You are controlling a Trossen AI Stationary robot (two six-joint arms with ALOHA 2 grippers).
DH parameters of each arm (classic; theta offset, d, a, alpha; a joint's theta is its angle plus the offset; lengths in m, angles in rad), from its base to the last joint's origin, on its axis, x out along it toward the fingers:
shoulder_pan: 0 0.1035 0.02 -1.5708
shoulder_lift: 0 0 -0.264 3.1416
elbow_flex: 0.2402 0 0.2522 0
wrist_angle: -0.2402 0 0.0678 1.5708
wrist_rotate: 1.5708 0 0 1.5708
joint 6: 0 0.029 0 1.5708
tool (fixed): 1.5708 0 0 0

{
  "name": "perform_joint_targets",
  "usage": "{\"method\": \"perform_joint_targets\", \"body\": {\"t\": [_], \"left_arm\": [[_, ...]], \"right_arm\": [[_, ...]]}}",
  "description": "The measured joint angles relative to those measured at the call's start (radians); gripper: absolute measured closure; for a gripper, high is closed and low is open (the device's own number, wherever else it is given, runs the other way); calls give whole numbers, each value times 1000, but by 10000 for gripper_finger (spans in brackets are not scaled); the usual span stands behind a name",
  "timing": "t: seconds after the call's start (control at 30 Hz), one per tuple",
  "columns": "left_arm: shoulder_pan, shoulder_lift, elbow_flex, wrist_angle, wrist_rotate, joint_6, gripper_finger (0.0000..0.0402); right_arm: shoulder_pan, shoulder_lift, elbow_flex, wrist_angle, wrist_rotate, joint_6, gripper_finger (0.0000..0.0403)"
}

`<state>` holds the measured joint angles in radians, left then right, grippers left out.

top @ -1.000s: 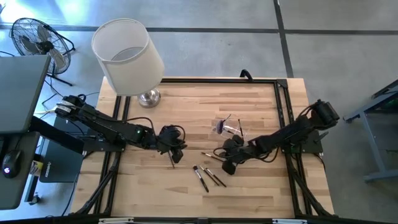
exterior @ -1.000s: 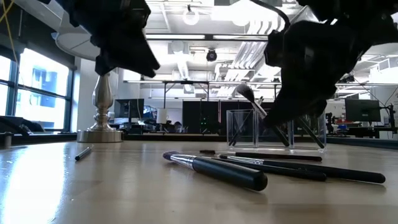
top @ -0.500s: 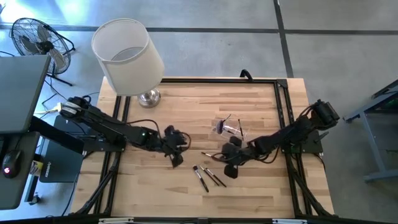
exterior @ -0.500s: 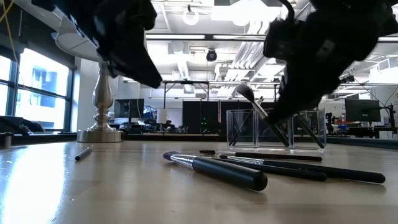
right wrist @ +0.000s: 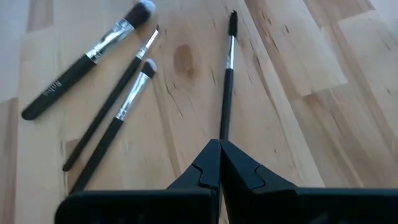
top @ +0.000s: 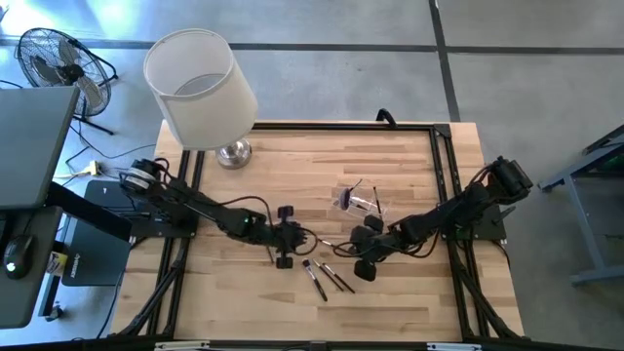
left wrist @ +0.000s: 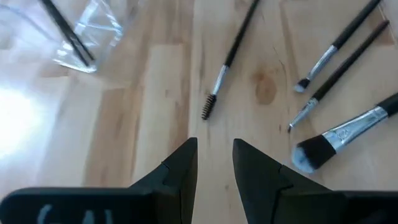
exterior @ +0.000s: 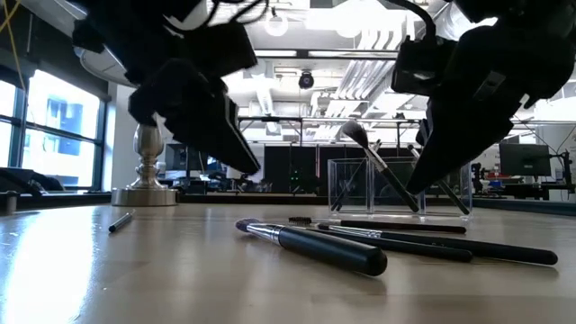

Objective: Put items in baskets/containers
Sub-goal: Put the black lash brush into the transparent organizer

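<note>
The right gripper (right wrist: 219,163) has its two fingers pressed together with nothing visibly between them, hanging low over the table (top: 224,302) just on the near side of the clear box (top: 359,200), the side away from the lamp. Right ahead of its tips lies a slim spoolie brush (right wrist: 227,74), its handle end reaching almost to the closed fingers; whether they touch it cannot be told. Beside that brush, farther from the box, three more brushes lie close together on the wood: a thick-handled one with a rounded head (right wrist: 87,59) and two thin ones (right wrist: 115,99) (right wrist: 118,121).

The left gripper (left wrist: 214,167) has its fingers slightly spread, a narrow gap between them and nothing in it. It hovers over the wood on the lamp-ward side of the loose brushes, well apart from the box, pointing at the bristle end of the same spoolie brush.

The clear box stands upright on the table, beyond the loose brushes as seen from the low view, and holds several brushes leaning inside it, one with a fluffy head (exterior: 354,132) sticking out above the rim.

A lamp (top: 200,88) with a big white shade stands at the table's far left corner, well away from the box. One small dark stick (exterior: 120,221) lies alone on the wood near the left gripper.
</note>
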<state>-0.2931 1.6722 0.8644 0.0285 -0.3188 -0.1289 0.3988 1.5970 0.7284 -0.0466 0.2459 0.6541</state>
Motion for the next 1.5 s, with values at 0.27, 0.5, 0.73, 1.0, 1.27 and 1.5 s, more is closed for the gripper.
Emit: {"method": "perform_joint_targets", "body": {"t": [0.27,0.5,0.73,1.0,1.27,1.5], "left_arm": [[142,77,69,-11,264,91,302],[196,86,102,-24,354,258,302],[202,90,104,-17,363,332,302],[201,203,133,57,415,316,302],[201,267,184,32,441,286,302],[201,293,222,-14,433,264,304]], "right_arm": [[-1,0,0,3,29,118,403],[-1,0,0,6,63,234,403],[-1,0,0,6,88,280,403],[-1,0,0,0,85,272,403],[-1,0,1,-4,73,262,403],[2,0,1,-9,55,262,403]]}}
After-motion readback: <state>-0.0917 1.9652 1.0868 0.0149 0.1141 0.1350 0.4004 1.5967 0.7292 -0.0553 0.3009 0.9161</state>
